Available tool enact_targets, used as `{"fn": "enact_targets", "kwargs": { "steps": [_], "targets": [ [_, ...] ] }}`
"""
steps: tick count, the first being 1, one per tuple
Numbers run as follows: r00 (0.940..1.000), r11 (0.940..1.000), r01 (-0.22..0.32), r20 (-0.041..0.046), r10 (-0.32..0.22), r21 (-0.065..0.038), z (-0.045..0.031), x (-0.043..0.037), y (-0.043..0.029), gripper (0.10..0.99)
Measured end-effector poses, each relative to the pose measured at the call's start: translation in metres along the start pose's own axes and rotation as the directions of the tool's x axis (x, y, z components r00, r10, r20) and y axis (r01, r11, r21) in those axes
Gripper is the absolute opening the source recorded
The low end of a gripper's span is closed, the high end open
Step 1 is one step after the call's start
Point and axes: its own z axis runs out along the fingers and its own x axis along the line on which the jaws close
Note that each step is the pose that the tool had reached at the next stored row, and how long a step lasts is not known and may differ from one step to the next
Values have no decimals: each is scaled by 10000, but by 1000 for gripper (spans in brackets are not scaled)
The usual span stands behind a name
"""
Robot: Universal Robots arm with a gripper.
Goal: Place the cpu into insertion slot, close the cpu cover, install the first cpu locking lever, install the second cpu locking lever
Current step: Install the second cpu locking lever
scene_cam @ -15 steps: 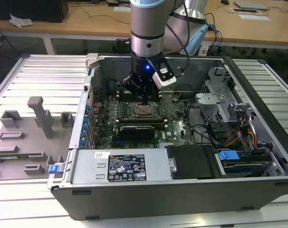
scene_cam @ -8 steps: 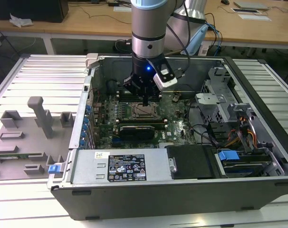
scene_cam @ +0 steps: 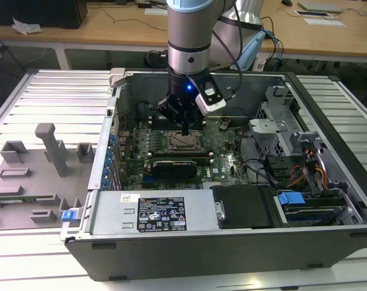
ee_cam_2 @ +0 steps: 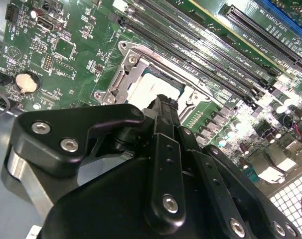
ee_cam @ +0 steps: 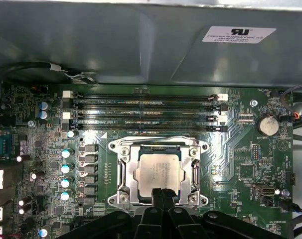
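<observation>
Exterior view, from its left: grey fixture tray (scene_cam: 32,170) with upright blocks sits beside the open PC case (scene_cam: 329,236). Inside the case the green motherboard (scene_cam: 135,151) lies flat, power supply (scene_cam: 153,212) along the near wall, drive cage with blue tabs (scene_cam: 292,199) at the exterior view's right. The arm (scene_cam: 192,36) comes straight down over the board centre, and the gripper (scene_cam: 185,130) hangs right over the insertion slot (scene_cam: 185,143).

First wrist view: capacitor row (ee_cam: 66,167), then the insertion slot (ee_cam: 122,172), black-framed with silver hardware. The cpu (ee_cam: 158,172) sits inside it, flat, silver top up. The cpu cover (ee_cam: 201,169) looks laid down around the chip, though that is hard to call from this angle. RAM slots (ee_cam: 141,112) run beyond the socket; coin battery (ee_cam: 266,124) is further across. The gripper (ee_cam: 162,191) has its fingers pressed together, tips at the socket's near edge, just touching or barely above the chip's edge, nothing between them.

Second wrist view: coin battery (ee_cam_2: 26,82), then the cpu (ee_cam_2: 151,87) in the socket, with the gripper (ee_cam_2: 163,105) tip over its edge.
</observation>
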Motion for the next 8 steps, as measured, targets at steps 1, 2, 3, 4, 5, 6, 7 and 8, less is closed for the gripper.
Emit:
{"fn": "enact_targets", "kwargs": {
  "steps": [1, 2, 3, 4, 5, 6, 7, 8],
  "targets": [
    [10000, 10000, 0, 0, 0, -1, 0, 0, 0, 106],
    [10000, 10000, 0, 0, 0, -1, 1, 0, 0, 106],
    [10000, 10000, 0, 0, 0, 0, 1, 0, 0, 106],
    [10000, 10000, 0, 1, 0, -1, -11, -1, 1, 106],
    [10000, 10000, -1, 0, 1, 1, -51, -2, 1, 106],
    [10000, 10000, 2, 2, -2, 0, -58, -3, -1, 106],
    [10000, 10000, 1, 0, -1, 0, -60, -3, -28, 106],
    [10000, 10000, 0, 0, 0, 2, -61, -2, -59, 106]
  ]
}}
